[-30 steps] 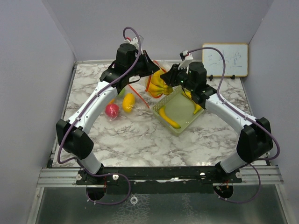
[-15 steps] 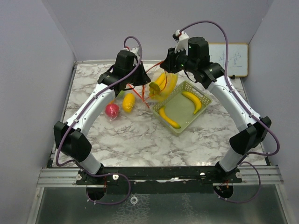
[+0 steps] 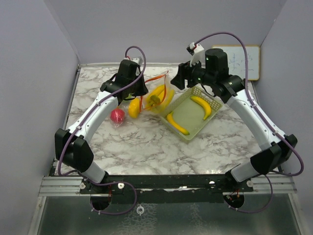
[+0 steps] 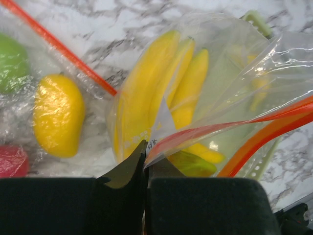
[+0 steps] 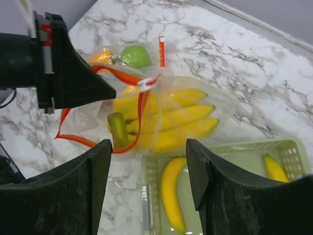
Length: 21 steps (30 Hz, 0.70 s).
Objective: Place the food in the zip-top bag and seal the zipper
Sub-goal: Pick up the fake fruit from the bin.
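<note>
The clear zip-top bag (image 3: 161,90) with an orange zipper strip (image 4: 254,122) lies left of the tray, and a bunch of yellow bananas (image 3: 157,94) is inside it. My left gripper (image 4: 145,152) is shut on the bag's edge by the zipper; it also shows in the top view (image 3: 142,90). My right gripper (image 5: 148,161) is open and empty above the bag and tray, and shows in the top view (image 3: 183,81). A small yellow fruit (image 4: 58,115), a green apple (image 4: 10,61) and a red-pink fruit (image 3: 117,115) lie left of the bunch under clear plastic.
The pale green mesh tray (image 3: 213,102) stands right of the bag with two loose bananas (image 3: 177,124) (image 3: 203,105) in it. A whiteboard (image 3: 247,61) leans on the back wall at the right. Side walls close in the marble table (image 3: 146,147).
My right gripper moved up from the bag and now hangs open. My left gripper moved left with the bag.
</note>
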Each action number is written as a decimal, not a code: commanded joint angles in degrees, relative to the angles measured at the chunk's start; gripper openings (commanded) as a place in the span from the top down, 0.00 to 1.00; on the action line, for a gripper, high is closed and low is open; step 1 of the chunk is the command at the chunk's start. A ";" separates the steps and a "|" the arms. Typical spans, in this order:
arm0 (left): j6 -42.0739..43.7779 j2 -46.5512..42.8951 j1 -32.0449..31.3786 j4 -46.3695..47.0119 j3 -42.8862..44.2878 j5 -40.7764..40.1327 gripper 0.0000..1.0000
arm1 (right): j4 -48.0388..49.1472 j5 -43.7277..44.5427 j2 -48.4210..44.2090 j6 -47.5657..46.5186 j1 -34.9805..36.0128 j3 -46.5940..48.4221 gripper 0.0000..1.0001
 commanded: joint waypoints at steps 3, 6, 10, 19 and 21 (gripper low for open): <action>-0.06 0.58 2.02 2.75 -3.44 1.89 1.00 | 4.73 -2.16 -12.76 -0.06 -0.40 -12.04 0.24; 0.36 1.26 2.67 1.86 0.25 2.72 1.00 | 4.69 -1.82 -15.69 -0.59 -0.35 -18.41 0.17; 0.53 1.56 3.22 0.77 5.37 3.41 1.00 | 3.54 -3.00 -12.61 -0.95 -0.33 -24.35 0.19; -2.37 1.49 3.66 4.65 0.57 8.73 1.00 | 9.90 -0.46 -3.31 0.35 -0.30 -31.33 0.23; -1.96 1.11 3.77 4.54 -0.20 8.64 1.00 | 10.46 -1.06 -0.38 -0.29 -0.30 -31.40 0.24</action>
